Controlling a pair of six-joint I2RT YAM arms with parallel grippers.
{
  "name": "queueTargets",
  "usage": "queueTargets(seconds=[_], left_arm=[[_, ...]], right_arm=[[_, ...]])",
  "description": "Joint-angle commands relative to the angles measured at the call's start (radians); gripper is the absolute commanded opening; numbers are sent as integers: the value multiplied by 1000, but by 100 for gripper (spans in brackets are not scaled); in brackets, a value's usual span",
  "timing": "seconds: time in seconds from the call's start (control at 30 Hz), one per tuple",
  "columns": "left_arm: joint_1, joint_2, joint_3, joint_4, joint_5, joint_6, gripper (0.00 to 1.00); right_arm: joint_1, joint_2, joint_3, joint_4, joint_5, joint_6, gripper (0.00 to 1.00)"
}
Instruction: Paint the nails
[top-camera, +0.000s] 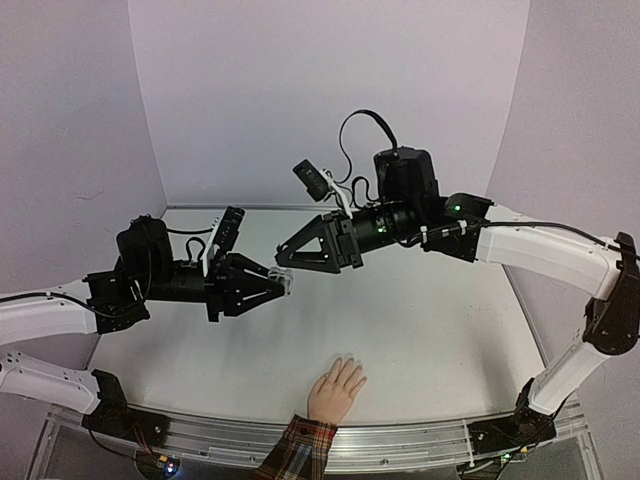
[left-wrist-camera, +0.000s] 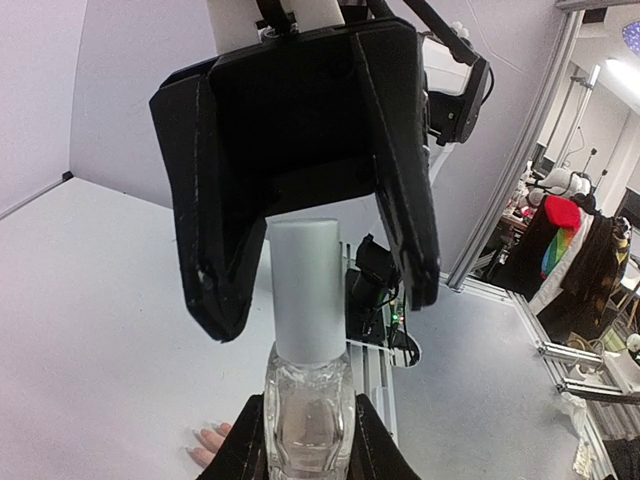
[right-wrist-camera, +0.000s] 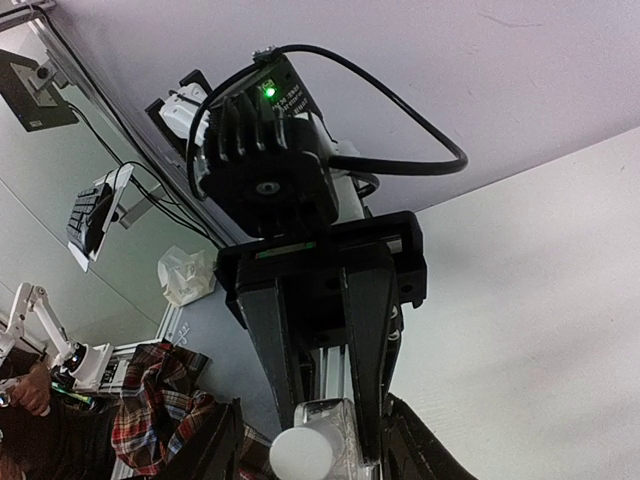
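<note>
Lying flat, nails (top-camera: 346, 363) sit clear of both jaws.

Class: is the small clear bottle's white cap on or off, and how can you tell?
On. The white cap sits straight atop the clear bottle, no brush showing, in the left wrist view.

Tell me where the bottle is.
Top view, left of centre: the bottle is held above the table by the left gripper, its cap toward the right gripper.
</note>
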Motion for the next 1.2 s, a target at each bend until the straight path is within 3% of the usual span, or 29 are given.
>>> queueTargets(seconds=[0.0, 0.27, 0.63, 0.77, 0.97, 1.07, 1.17], left_arm=[[3, -2, 20, 52, 11, 4, 0], [4, 0, 48, 21, 4, -5, 0], [99, 65, 176, -69, 66, -120, 0], [106, 94, 239, -184, -72, -68, 0], [106, 126, 250, -197, -358, 75, 0], [100, 160, 243, -125, -614, 148, 0], [83, 232, 204, 96, -812, 257, 0]], right_arm=[[-3, -16, 0, 52, -10, 21, 33], [2, 17, 6, 51, -50, 10, 0], [4, 55, 19, -128, -1, -181, 0], [6, 107, 36, -144, 37, -161, 0], [17, 208, 100, -144, 183, -67, 0], [38, 264, 143, -152, 423, 48, 0], [73, 304, 188, -161, 763, 289, 0]])
